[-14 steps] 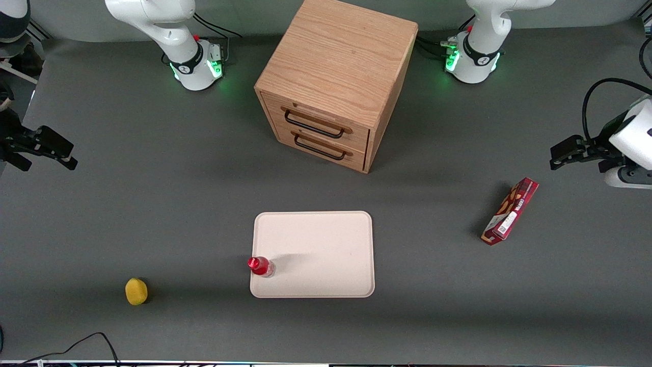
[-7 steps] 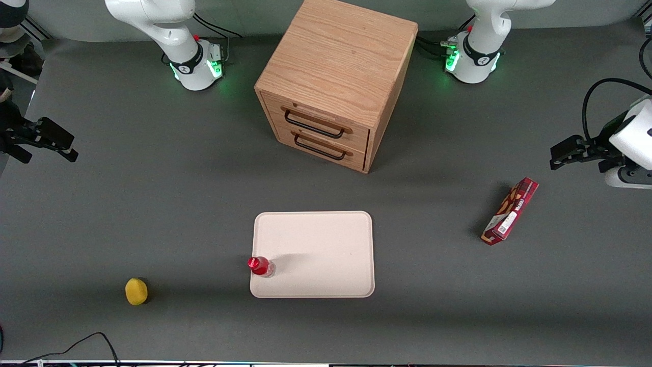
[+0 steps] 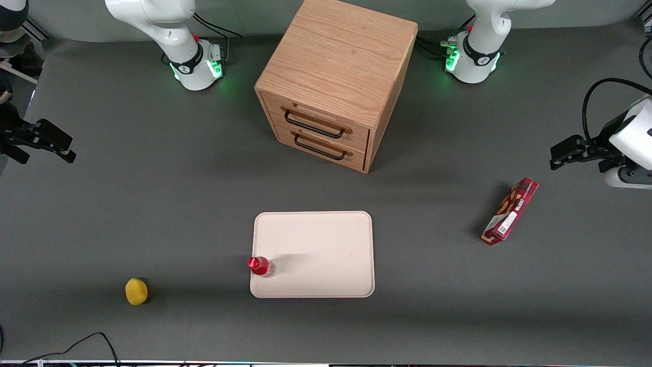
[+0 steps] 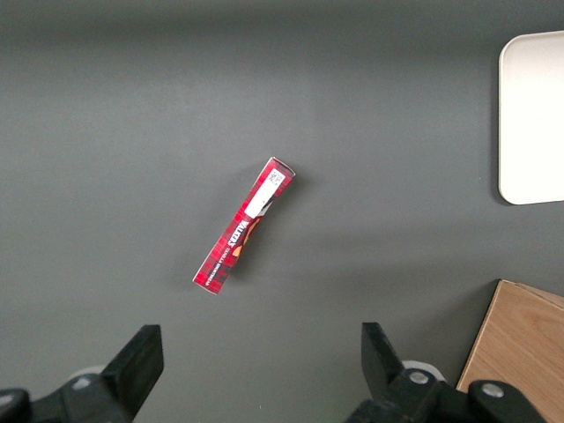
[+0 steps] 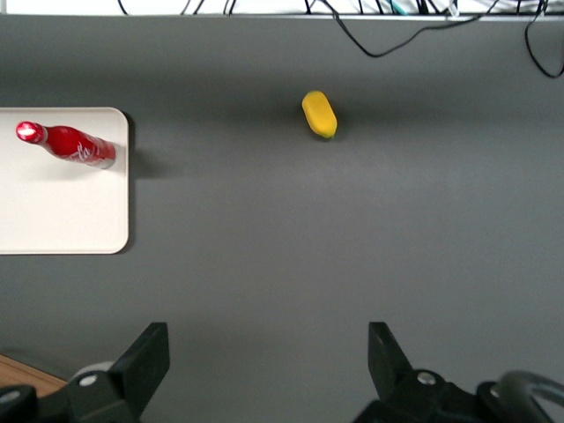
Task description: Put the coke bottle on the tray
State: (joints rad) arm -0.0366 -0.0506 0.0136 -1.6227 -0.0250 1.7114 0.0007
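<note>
The wooden drawer cabinet (image 3: pixel 333 84) is standing at the table's 12 o'clock, both drawers closed, farther from the front camera than everything else. Nearer the camera, the tray (image 3: pixel 326 239) is lying flat on the grey table (image 3: pixel 153 204), and the only thing on it is the coke bottle (image 3: pixel 261 266), standing upright just inside the rim at the tray's 8 o'clock corner. In the right wrist view the tray (image 5: pixel 53 211) and the coke bottle (image 5: pixel 67 144) show the same: red cap, a white script mark too small to read.

The gripper (image 3: pixel 43 145) is hovering at the working arm's end of the table, well apart from the bottle; its fingers (image 5: pixel 145 361) are spread wide and holding nothing.

The red snack box (image 3: pixel 510 211) is lying toward the parked arm's end; its print is not readable. The lemon (image 3: pixel 136 291) is sitting toward 7 o'clock, near the tray.
</note>
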